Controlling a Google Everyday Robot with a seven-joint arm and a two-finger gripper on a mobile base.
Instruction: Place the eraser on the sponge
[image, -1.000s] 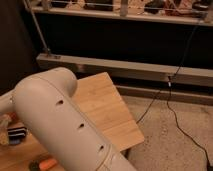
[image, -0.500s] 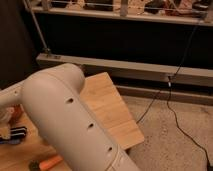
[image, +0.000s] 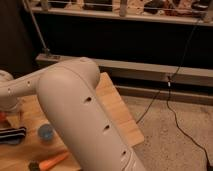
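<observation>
The eraser (image: 12, 135), a black bar with a pale stripe, lies on the wooden table (image: 116, 107) at the far left edge of the camera view. The sponge is hidden or out of view. My big white arm link (image: 82, 117) fills the middle of the view and covers much of the tabletop. A thinner white arm section (image: 15, 92) reaches off towards the left edge. My gripper shows in part at that edge, above the eraser.
A small round blue cup (image: 46, 132) stands right of the eraser. An orange carrot (image: 54, 161) lies near the table's front. A black cable (image: 170, 107) runs over the speckled floor to the right. A dark shelf front (image: 140, 45) stands behind.
The white arm link has shifted across the view, uncovering the blue cup and more of the tabletop. The eraser and the carrot lie where they were.
</observation>
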